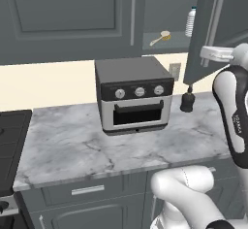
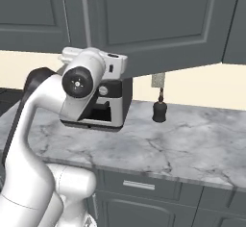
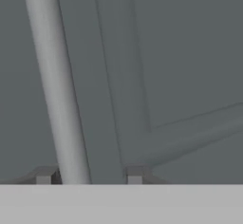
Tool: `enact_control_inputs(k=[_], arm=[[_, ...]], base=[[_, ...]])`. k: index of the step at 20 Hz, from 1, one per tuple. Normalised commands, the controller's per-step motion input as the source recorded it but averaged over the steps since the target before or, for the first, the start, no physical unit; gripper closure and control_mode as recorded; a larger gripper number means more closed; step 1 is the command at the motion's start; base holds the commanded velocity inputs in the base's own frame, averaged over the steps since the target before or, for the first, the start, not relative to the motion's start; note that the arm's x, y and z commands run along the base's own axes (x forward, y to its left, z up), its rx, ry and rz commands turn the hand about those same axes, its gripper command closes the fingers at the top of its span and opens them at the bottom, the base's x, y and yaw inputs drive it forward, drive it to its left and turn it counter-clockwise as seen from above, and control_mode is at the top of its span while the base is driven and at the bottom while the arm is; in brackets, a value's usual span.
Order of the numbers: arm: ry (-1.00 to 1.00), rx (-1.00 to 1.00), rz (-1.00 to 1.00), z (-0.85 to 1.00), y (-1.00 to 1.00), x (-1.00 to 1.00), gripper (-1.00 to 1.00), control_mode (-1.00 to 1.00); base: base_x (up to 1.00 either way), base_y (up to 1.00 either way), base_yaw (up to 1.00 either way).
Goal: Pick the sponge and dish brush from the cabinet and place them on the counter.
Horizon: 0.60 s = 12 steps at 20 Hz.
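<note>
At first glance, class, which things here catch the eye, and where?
The white robot arm reaches up to the open dark grey cabinet door, its fingers either side of the slim metal handle. Below, a boxy grey toaster oven sits on the marbled stone counter.

Cream wall (image 1: 53, 80), grey lower drawers (image 1: 87, 190), black stovetop (image 1: 10, 140) at left
</note>
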Motion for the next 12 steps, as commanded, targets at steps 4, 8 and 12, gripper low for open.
enact_control_inputs(k=[4,8,12], arm=[[-0.01,0.00,0.00,0.01,-0.04,-0.05,-1.00,-1.00],[-0.03,0.07,0.10,0.20,-0.24,-0.27,-1.00,-1.00],[-0.03,0.10,0.16,0.27,-0.31,-0.42,-1.00,-1.00]], base=[[0.00,0.00,0.00],[0.00,0.00,0.00],[0.00,0.00,0.00]])
